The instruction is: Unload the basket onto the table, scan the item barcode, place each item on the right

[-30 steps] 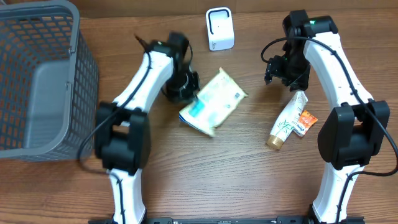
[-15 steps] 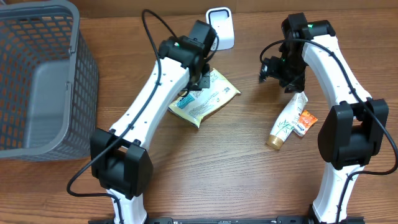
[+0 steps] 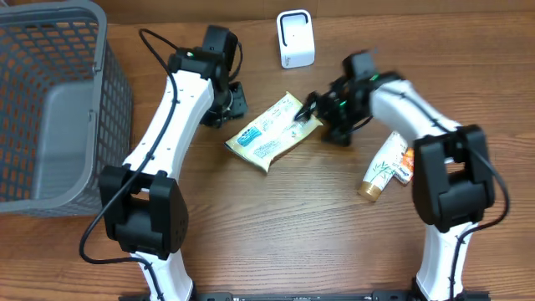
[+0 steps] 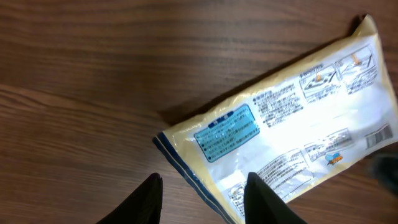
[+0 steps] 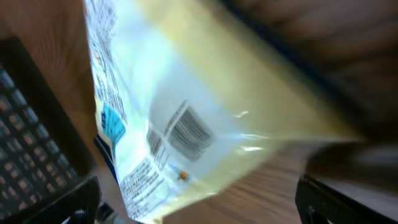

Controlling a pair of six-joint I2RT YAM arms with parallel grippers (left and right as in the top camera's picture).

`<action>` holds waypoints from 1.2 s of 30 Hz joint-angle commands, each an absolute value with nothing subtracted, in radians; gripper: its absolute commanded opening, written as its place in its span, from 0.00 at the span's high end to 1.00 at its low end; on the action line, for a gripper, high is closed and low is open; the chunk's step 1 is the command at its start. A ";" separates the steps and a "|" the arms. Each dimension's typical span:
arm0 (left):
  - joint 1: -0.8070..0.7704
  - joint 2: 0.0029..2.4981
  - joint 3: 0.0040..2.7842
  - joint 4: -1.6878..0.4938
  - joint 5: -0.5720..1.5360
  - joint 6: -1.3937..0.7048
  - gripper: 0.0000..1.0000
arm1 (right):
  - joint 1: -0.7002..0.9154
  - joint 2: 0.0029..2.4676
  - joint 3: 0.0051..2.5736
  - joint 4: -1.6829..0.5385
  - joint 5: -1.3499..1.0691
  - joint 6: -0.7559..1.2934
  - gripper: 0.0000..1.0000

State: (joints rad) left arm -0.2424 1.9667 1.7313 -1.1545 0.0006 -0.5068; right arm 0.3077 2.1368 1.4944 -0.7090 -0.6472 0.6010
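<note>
The item, a yellow-and-white flat packet [image 3: 272,132], lies on the table with its printed side up. Its barcode [image 5: 186,132] shows in the right wrist view and also at the packet's far end [image 4: 379,135] in the left wrist view. My left gripper [image 3: 232,102] hangs just left of the packet, open, with nothing held [image 4: 202,199]. My right gripper [image 3: 311,110] is at the packet's right end, jaws wide open [image 5: 214,202], and the packet's end lies between them. The white scanner [image 3: 295,38] stands at the back of the table.
A grey mesh basket [image 3: 50,109] fills the left side of the table. A cream tube [image 3: 384,165] and a small orange sachet [image 3: 411,163] lie to the right, under the right arm.
The left gripper let go of the packet and drew back to the left. The packet now lies flat. The right arm swung left to the packet's end and opened fully.
</note>
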 commanded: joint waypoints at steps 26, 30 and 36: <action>-0.212 1.975 1.538 -0.968 -0.003 -0.554 0.96 | 0.524 2.187 1.312 -0.289 -0.291 1.261 0.15; -0.219 1.975 1.444 -0.854 0.053 -0.554 0.96 | 0.522 2.191 1.312 -0.290 -0.252 1.261 0.15; -0.229 1.975 1.355 -0.819 0.189 -0.593 0.96 | 0.532 2.236 1.312 -0.289 -0.230 1.275 0.16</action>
State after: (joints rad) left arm -0.2195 1.9686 1.4017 -0.8150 0.0883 -0.5499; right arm 0.5385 2.1189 1.3521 -0.2619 -0.3943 1.2789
